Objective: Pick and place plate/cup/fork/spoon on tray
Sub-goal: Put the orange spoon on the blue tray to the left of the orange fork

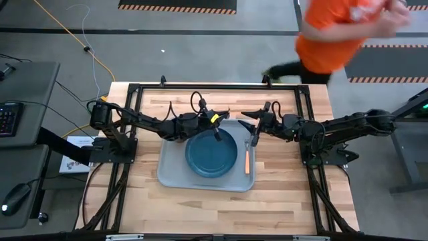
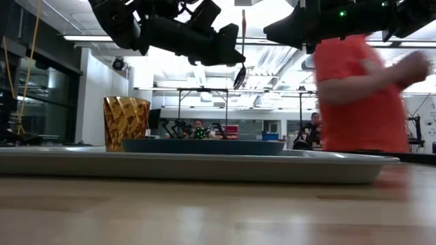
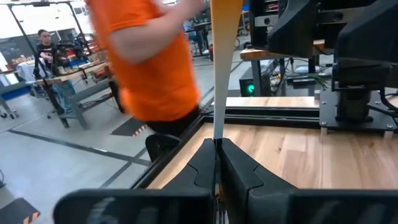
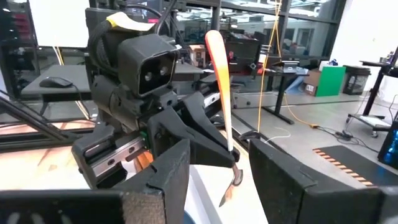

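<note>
The grey-blue tray (image 1: 168,175) lies mid-table with the dark blue plate (image 1: 211,151) on it. The fork (image 1: 247,159) lies on the tray's right part, tines toward the far edge. The amber cup (image 2: 126,122) stands on the tray; in the high view my left arm hides it. My left gripper (image 1: 216,127) is over the plate's far rim, shut on the spoon (image 4: 224,106), which stands upright in the air. My right gripper (image 1: 246,120) is open and empty, just right of it above the tray's far right corner. My left gripper pinches the spoon's stem (image 3: 217,130) between its two fingers, just above the bowl (image 4: 233,180). The fingers come level from the table's left and lie across the spoon. The spoon is upright, orange handle (image 2: 243,27) up, bowl (image 2: 238,76) down, lifted clear above the plate.
A person in an orange shirt (image 1: 334,33) moves just beyond the table's far right edge and also shows in the low view (image 2: 361,95). Black frame rails (image 1: 134,134) run along the table's left, right and far sides. Bare wood (image 1: 221,211) lies near the front edge.
</note>
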Available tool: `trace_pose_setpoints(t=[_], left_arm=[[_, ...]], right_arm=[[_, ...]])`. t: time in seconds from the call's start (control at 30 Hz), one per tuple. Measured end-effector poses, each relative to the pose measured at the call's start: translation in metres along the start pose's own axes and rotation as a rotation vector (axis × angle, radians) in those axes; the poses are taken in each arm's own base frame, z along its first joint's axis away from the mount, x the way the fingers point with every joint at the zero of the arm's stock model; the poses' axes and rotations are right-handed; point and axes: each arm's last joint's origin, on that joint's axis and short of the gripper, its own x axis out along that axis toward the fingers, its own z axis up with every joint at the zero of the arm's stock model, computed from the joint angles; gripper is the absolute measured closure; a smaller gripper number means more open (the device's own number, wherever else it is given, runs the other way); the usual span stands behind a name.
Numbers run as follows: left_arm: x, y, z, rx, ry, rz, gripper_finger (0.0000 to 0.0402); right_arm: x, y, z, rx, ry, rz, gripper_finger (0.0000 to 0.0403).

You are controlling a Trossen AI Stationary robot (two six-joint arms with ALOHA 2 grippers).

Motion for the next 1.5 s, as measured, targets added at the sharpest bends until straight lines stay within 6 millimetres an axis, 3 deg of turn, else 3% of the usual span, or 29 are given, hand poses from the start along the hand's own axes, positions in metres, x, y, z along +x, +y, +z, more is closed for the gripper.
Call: trace_pose_setpoints(t=[1.23,1.5], left_arm=[[0.001,0.002,0.003,-0.026,-0.027,0.024,0.0401],[0.026,-0.016,-0.003,-0.023,0.019,0.01,0.0401]], right_arm=[[0.005,0.003,0.005,0.032,-0.103,0.036,0.0245],[0.022,0.008,-0.011,-0.029,-0.147,-0.008,0.0245]])
